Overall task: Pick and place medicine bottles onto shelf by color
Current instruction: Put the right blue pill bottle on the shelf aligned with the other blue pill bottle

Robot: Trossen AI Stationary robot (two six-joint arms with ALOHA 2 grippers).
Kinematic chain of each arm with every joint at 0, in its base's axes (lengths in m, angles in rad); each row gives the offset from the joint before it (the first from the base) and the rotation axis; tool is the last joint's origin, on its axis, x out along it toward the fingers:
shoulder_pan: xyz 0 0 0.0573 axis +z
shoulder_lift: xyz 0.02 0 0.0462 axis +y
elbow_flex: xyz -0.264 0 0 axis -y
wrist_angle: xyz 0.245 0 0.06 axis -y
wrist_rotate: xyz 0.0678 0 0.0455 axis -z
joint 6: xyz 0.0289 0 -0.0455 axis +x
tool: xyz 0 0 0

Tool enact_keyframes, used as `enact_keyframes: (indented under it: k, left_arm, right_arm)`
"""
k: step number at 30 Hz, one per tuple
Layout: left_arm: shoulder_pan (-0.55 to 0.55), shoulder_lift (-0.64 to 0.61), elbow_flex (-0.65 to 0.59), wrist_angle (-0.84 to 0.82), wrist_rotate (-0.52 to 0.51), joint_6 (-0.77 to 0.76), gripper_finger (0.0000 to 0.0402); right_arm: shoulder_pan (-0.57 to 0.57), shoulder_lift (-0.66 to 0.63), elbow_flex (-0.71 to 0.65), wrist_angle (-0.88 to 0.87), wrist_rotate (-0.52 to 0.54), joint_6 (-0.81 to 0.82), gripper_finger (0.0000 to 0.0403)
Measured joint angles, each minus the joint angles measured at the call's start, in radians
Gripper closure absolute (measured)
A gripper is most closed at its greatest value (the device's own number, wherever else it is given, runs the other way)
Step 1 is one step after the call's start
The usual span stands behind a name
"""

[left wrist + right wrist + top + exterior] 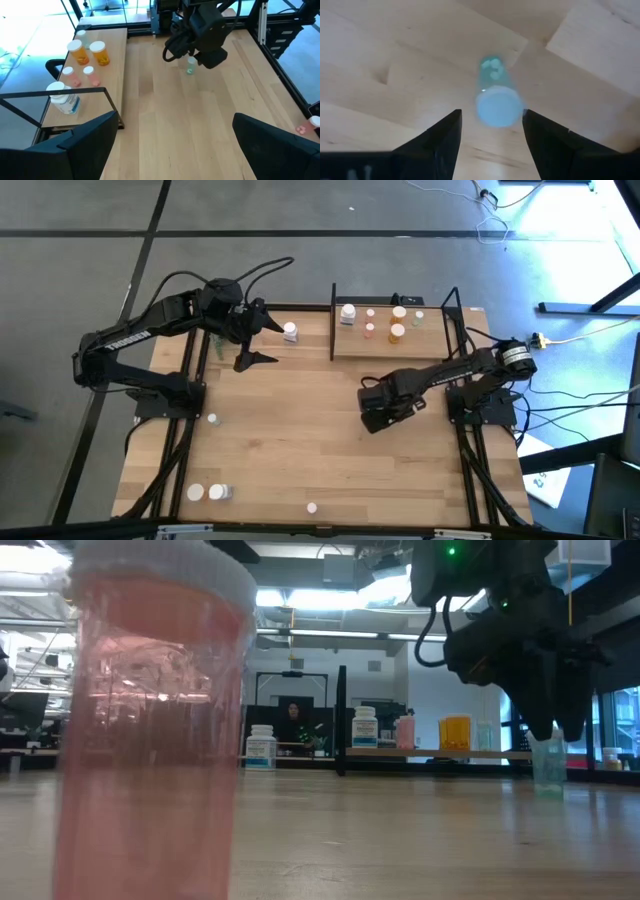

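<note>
One pale green bottle (496,97) stands between the right gripper's (490,132) open fingers; lower squarely, then close gently below the cap. Left gripper (170,145) waits open.

Pale green bottle (496,95) with white cap; orange bottles (100,53) on light wooden shelf (112,65).

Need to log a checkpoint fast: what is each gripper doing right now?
Left gripper: jaws open, empty, by the shelf.
Right gripper: jaws open around a pale green bottle, not closed on it.
</note>
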Motion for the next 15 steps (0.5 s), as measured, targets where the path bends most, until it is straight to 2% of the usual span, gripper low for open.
enact_keyframes:
  k: [15]
  left_arm:
    - [0.000,0.000,0.000,0.000,-0.002,0.000,0.0014]
  right_arm:
    - [-0.008,0.000,0.000,-0.002,0.057,-0.004,0.0191]
